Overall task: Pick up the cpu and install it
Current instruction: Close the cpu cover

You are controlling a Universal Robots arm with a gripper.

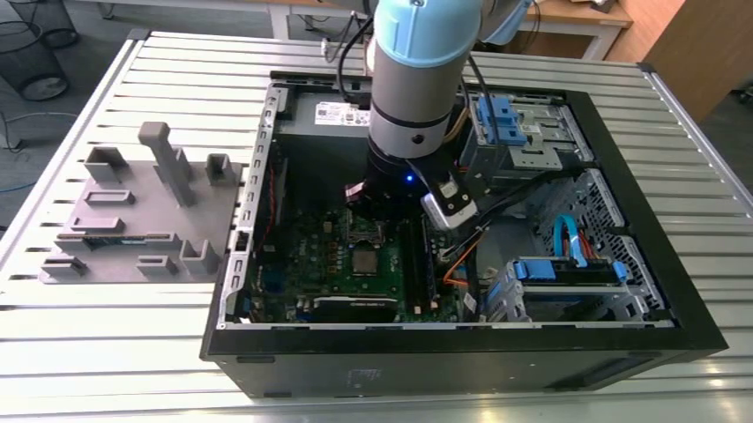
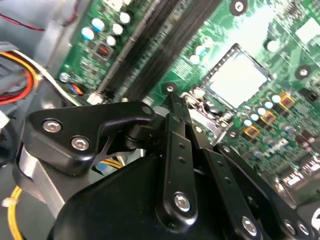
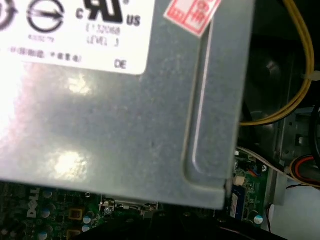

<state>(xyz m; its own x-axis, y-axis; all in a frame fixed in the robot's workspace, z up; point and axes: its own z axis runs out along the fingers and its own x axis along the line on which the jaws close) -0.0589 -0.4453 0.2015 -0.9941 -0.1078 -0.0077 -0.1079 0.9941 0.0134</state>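
Observation:
The cpu [image 2: 239, 77] is a small silver-grey square lying flat in the socket on the green motherboard [image 2: 280, 30]. In the exterior view the cpu [image 1: 367, 262] sits near the middle of the board inside the open computer case [image 1: 636, 264]. My gripper [image 2: 174, 100] hangs low over the board a short way from the chip. Its black fingers [image 2: 172, 130] come together at the tips, with nothing visible between them. A shiny metal socket bracket [image 2: 205, 114] lies between the fingertips and the cpu. In the exterior view the gripper [image 1: 374, 211] is just behind the socket.
A grey power supply box [image 3: 125, 125] with yellow cables [image 3: 300, 75] is close to the wrist. Dark memory slots [image 2: 145, 45] run beside the socket. Blue drive bays [image 1: 506, 119] fill the case's right side. A grey parts fixture [image 1: 141, 216] stands on the slatted table at the exterior view's left.

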